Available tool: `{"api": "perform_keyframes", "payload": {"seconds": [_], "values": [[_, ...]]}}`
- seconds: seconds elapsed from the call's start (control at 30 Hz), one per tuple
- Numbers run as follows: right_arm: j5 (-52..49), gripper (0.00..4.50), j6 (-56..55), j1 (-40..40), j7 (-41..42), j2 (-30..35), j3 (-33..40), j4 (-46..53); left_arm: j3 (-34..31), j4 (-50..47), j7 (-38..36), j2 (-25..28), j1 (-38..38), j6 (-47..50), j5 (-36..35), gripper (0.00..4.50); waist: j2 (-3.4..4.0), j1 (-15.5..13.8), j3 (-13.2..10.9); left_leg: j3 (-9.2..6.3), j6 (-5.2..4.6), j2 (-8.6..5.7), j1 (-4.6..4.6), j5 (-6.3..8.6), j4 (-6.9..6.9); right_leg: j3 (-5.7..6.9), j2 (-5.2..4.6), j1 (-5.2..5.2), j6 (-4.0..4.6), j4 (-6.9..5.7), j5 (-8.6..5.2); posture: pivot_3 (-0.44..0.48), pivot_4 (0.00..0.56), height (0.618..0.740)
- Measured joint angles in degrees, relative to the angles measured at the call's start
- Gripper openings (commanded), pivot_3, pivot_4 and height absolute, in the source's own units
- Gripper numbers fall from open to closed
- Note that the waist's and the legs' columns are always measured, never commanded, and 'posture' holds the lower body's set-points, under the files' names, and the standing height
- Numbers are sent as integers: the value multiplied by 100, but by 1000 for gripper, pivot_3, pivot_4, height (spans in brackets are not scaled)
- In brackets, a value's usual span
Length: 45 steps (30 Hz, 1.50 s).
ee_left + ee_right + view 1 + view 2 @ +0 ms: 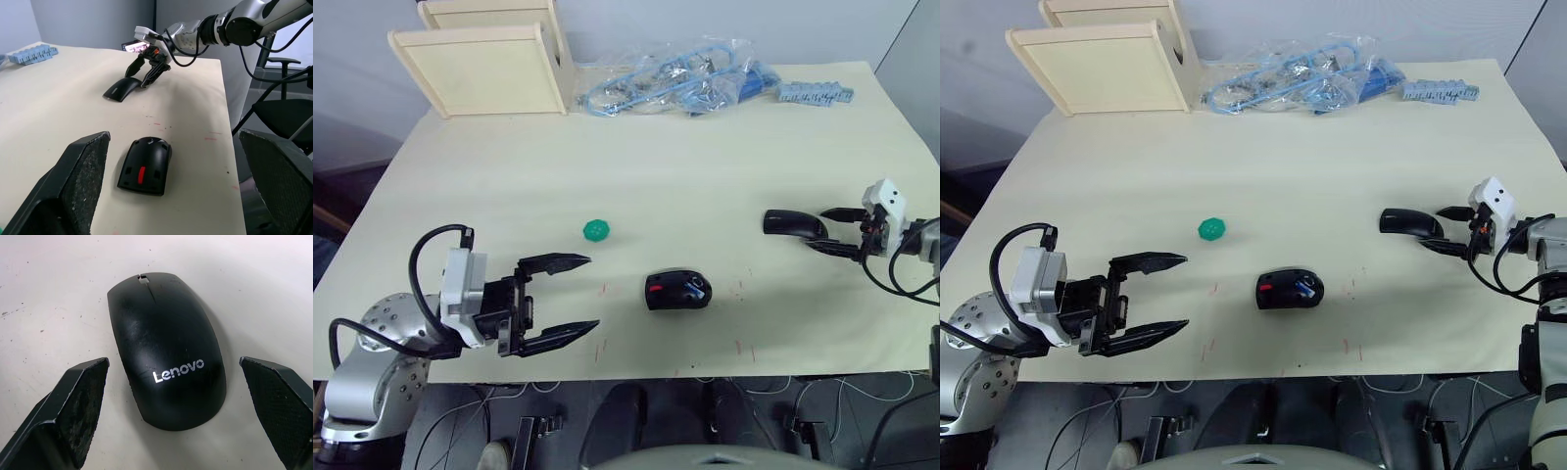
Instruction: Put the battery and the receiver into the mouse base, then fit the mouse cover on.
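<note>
Left gripper [576, 294]: fingers spread wide, holding nothing, raised over the table's [705, 186] near left edge.
Green disc [596, 230]: lay just beyond that gripper.
Mouse base [677, 290]: sat near the table's front centre, red patch up, the battery [696, 287] lying in it.
Mouse cover [793, 223]: rested arched side up to the right.
Right gripper [828, 230]: fingers apart, flanking the cover's end, not gripping.

We recorded: mouse cover [168, 355], glossy black, white lettering; mouse base [677, 290], black, red patch, blue-and-silver battery [697, 288] inside; disc [596, 230], green; table [685, 176], pale cream; bagged cables [666, 80], blue.
</note>
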<state>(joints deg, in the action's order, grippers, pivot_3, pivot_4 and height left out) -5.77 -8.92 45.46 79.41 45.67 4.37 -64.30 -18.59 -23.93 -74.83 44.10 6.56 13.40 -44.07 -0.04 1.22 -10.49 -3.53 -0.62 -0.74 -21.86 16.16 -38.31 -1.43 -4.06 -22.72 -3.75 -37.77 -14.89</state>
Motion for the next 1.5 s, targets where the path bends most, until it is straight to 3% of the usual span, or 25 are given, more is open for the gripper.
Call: {"api": "perform_keyframes", "payload": {"seconds": [1.27,1.37,1.43,1.5], "values": [[-21,4500,-165,77,-4,-196,18,-87,103,327,-248,-103,135,-508,243,4484,0,111,0,0,-1,1,5,0,-1,-2,1,0,0,-11,0,0,150,740],[-22,3594,-176,83,-12,-199,18,-128,116,327,-243,-103,133,-508,259,4500,0,110,0,0,-1,1,5,0,-1,-3,0,0,0,-10,0,0,150,740],[-18,2618,-196,83,-25,-198,18,-170,116,327,-245,-103,121,-510,286,4500,0,111,0,0,-1,1,5,0,-1,-3,0,0,0,-11,0,0,150,740],[-15,2618,-244,83,-46,-198,18,-197,116,327,-248,-103,94,-514,312,4500,0,111,0,0,-1,1,5,0,-1,-3,0,0,0,-11,0,0,150,740]]}}
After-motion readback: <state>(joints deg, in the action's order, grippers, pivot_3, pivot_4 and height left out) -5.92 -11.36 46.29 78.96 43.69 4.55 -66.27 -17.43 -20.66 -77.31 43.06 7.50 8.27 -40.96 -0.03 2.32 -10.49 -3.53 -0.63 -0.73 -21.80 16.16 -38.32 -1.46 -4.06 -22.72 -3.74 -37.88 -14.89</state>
